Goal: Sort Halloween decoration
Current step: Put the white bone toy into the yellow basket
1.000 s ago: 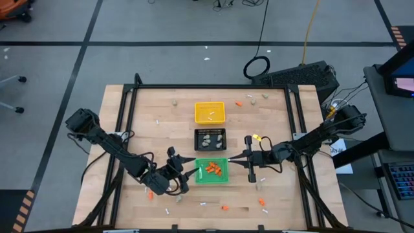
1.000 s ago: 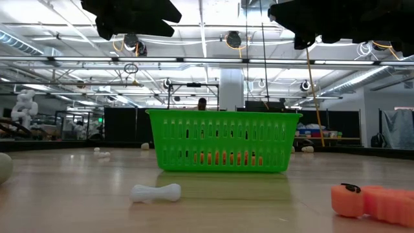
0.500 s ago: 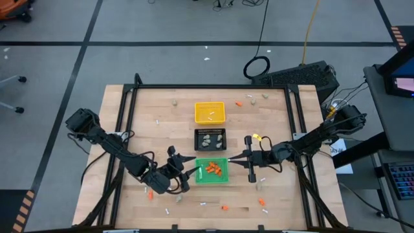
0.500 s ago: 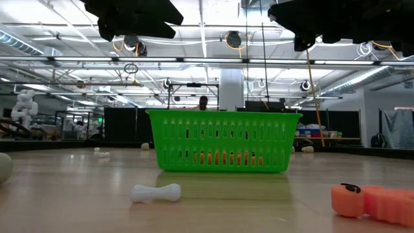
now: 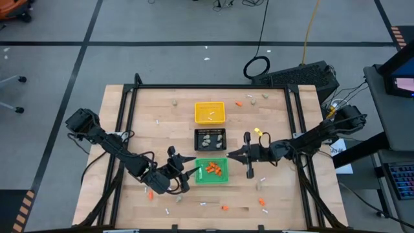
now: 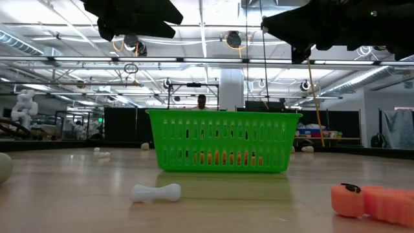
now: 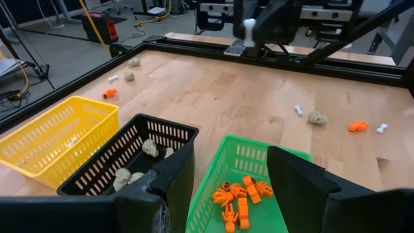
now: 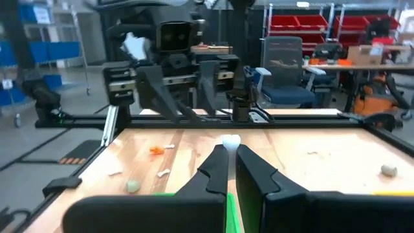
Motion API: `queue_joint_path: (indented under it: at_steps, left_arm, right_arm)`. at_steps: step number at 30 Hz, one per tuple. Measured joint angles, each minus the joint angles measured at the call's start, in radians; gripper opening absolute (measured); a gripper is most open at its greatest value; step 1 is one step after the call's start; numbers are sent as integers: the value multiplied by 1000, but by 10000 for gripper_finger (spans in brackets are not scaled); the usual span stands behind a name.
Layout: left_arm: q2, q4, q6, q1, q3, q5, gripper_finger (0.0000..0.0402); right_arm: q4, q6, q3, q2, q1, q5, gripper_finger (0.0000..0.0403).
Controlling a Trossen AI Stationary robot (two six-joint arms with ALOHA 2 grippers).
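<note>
Trays run down the middle of my high view: yellow tray (image 5: 209, 112) on top, black tray (image 5: 210, 138) below it, green tray (image 5: 212, 170) lowest, holding orange bits (image 5: 214, 169). Beige-grey lumps (image 5: 211, 137) lie in the black tray, and a thin white stick (image 5: 209, 117) lies in the yellow one. I see my right gripper (image 5: 230, 155) just off the green tray's upper right corner, clenched on a white stick (image 8: 230, 140) at its fingertips. My left gripper (image 5: 191, 172) sits at the green tray's left edge, fingers spread, holding nothing. Loose pieces lie scattered over the table (image 5: 162, 139).
</note>
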Motion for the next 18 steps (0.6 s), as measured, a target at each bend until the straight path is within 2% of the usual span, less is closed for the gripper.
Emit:
queue_joint_path:
  at_steps: [11, 15, 18]
  left_arm:
    - [0, 0, 0, 0, 0, 0, 193]
    - [0, 0, 0, 0, 0, 0, 193]
    - [0, 0, 0, 0, 0, 0, 193]
  right_arm:
    - [-33, 125, 14, 0, -154, -18, 0]
    - [-189, 148, 76, 0, -234, -115, 0]
    - [-376, 153, 159, 0, -296, -172, 0]
